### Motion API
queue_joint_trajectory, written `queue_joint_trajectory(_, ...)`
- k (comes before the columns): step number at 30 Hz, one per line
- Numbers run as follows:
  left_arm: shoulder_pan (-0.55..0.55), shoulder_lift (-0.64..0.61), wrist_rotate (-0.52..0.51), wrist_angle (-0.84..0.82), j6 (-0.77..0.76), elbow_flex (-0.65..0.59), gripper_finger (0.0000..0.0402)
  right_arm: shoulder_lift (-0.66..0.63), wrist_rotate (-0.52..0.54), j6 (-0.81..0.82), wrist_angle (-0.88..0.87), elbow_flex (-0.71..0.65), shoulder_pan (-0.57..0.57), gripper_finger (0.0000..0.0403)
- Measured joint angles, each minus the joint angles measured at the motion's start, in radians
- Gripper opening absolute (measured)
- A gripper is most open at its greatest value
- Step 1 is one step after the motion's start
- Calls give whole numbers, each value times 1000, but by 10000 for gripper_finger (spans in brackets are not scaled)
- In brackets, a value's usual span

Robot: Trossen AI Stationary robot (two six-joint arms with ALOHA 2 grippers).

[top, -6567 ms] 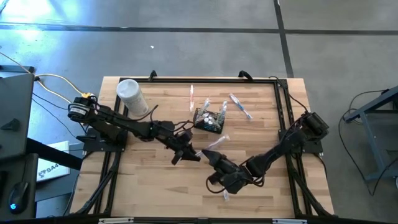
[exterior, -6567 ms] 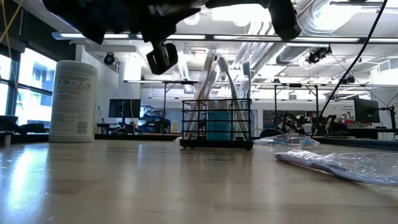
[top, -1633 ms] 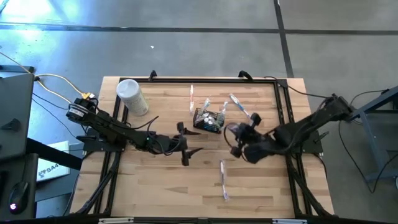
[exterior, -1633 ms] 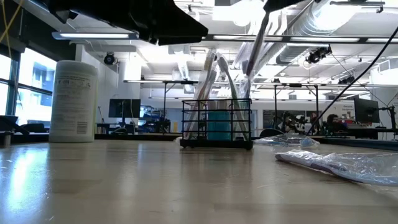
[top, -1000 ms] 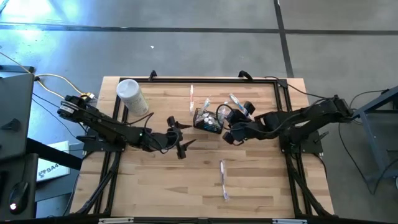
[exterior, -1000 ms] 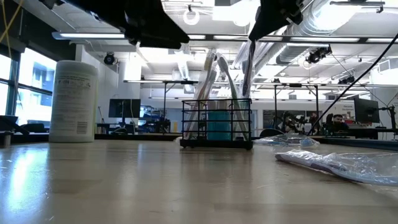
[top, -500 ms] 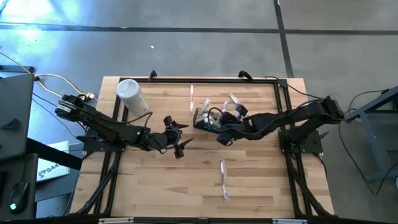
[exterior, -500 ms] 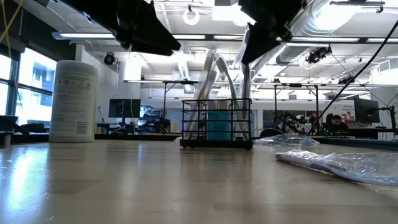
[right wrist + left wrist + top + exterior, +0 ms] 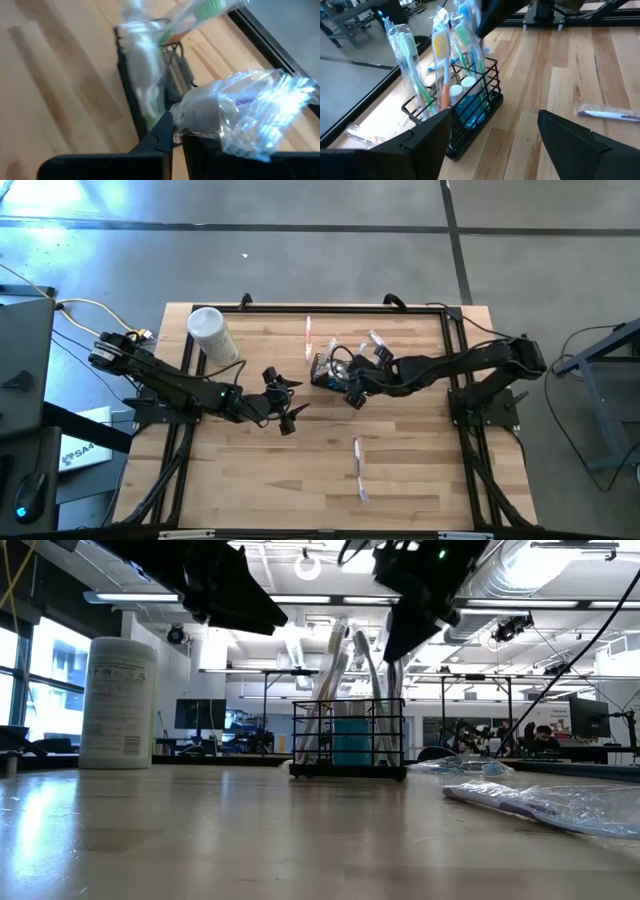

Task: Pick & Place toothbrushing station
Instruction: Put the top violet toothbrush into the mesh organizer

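Observation:
The toothbrushing station, a small black wire caddy (image 9: 333,372) (image 9: 348,738) (image 9: 470,115), stands on its base at the far middle of the table. Several wrapped toothbrushes stand upright in it. My right gripper (image 9: 352,391) (image 9: 176,131) hangs just over the caddy's right side, shut on a wrapped toothbrush (image 9: 392,655). My left gripper (image 9: 285,400) (image 9: 495,130) waits open, left of and nearer than the caddy, pointing at it with nothing between its fingers. My right gripper pinches the crumpled clear wrapper (image 9: 202,116) of a toothbrush between its two shut fingers, coming slanting down from the table's right. The brush hangs tilted below the fingers, its lower end at the caddy's top rim (image 9: 388,695). Whether it is inside, I cannot tell.
A white cylindrical container (image 9: 212,335) (image 9: 118,702) stands at the far left. One wrapped toothbrush (image 9: 359,470) (image 9: 606,114) lies near the table's front middle. Two more (image 9: 308,337) (image 9: 388,352) lie beyond the caddy. A black frame (image 9: 452,340) rims the table.
My right gripper has gone down and toward the table's far side, up to the caddy, still shut on the wrapped toothbrush. The brush's lower end has sunk to the caddy's top rim. My left gripper has turned a lot and moved toward the far side.

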Motion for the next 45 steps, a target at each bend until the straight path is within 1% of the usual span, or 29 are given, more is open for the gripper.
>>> queue_joint_trajectory(8,0,0,3,-20,-23,0,293,40,-63,-8,-1,-2,-34,12)
queue_joint_trajectory(10,0,0,3,-27,-23,0,293,61,-65,-8,22,1,-38,12)
queue_joint_trajectory(18,0,0,3,-33,-23,0,293,62,-86,0,31,1,-53,16)
queue_joint_trajectory(21,0,0,3,-40,-23,0,293,59,-95,-11,37,0,-49,34)
queue_joint_trajectory(30,0,0,3,-42,-23,0,293,55,-99,-17,24,-2,-46,126)
queue_joint_trajectory(34,0,0,3,-42,-23,0,293,28,-101,-26,18,-2,-52,156)
queue_joint_trajectory(37,0,0,2,-42,-23,0,293,12,-97,-19,17,-2,-52,164)
queue_joint_trajectory(41,0,0,3,-42,-23,0,293,-34,-98,-19,3,0,-56,161)
queue_joint_trajectory(45,0,0,12,-47,-29,0,293,-79,-141,-59,-9,-1,-52,153)
